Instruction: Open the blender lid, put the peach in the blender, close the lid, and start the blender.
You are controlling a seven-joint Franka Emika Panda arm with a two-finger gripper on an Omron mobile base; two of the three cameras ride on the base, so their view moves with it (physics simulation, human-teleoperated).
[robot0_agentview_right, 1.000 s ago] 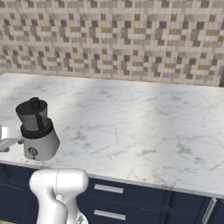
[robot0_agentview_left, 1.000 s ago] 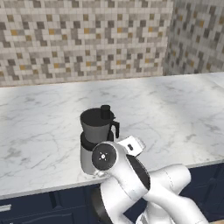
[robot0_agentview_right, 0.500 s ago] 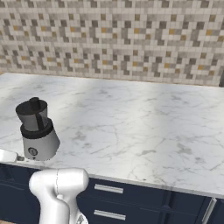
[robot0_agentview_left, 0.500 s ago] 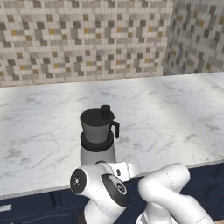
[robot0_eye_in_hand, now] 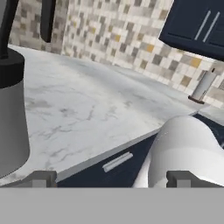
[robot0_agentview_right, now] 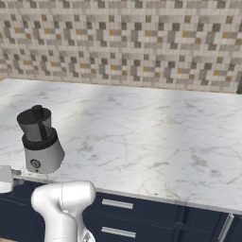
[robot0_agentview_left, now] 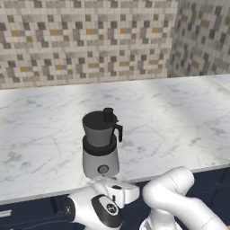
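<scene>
The marble counter (robot0_agentview_left: pixel 179 121) runs wide under a speckled mosaic wall (robot0_agentview_left: pixel 90 40), with dark blue drawers (robot0_agentview_right: pixel 156 212) below its front edge. The white arm (robot0_agentview_left: pixel 175 202) folds low in front of those drawers, its wrist sitting just under the counter's lip and just in front of the blender.

The blender (robot0_agentview_left: pixel 101 146) stands upright near the front edge of the counter, light grey base with a round knob facing the room, black collar above it, dark tapered jar on top with its black handle out to one side. From the right side it shows at the counter's left end (robot0_agentview_right: pixel 40 142). In the hand view its base looms close at the left edge (robot0_eye_in_hand: pixel 11 118).

The blender lid (robot0_agentview_left: pixel 101 119) sits flat on the jar's rim, its short black knob standing up.

The gripper (robot0_eye_in_hand: pixel 111 178) has its two small dark fingertips spread far apart with nothing between them.
</scene>
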